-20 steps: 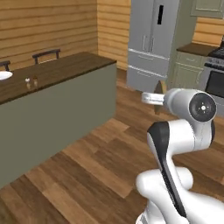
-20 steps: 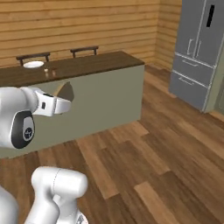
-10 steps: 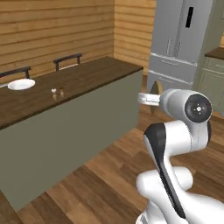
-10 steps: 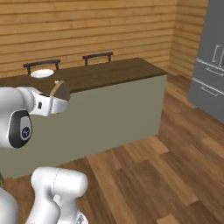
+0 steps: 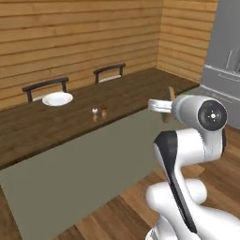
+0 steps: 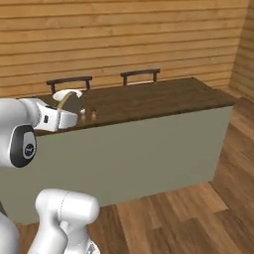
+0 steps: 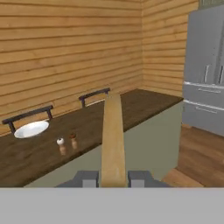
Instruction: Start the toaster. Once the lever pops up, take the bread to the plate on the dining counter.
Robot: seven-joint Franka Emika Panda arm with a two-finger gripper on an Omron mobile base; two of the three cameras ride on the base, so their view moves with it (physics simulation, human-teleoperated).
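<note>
**Mia:** Why is the bread (image 7: 113, 140) standing up on its edge like that?

**Ben:** The gripper (image 7: 113, 178) pinches it from both sides. Its two tips are squeezed tight on the flat faces, so we look along the thin edge. I think that way the slice can't slip while the robot rides along.

**Mia:** Where does it have to go?

**Ben:** To the plate (image 5: 57, 99). It sits on the dining counter (image 5: 136, 89), far over to the left, in front of a chair (image 5: 45, 86). The bread is well apart from it, up in the air on the near side of the counter.

**Mia:** What are those two little things near the plate?

**Ben:** Maybe salt and pepper shakers (image 7: 67, 143). They are too small to be sure.

**Mia:** Can you see the whole slice?

**Ben:** No. From the right side only a brown corner (image 6: 69, 102) pokes up past the white hand. The big grey fridge (image 7: 205, 70) is cut off at the edge too.
</note>
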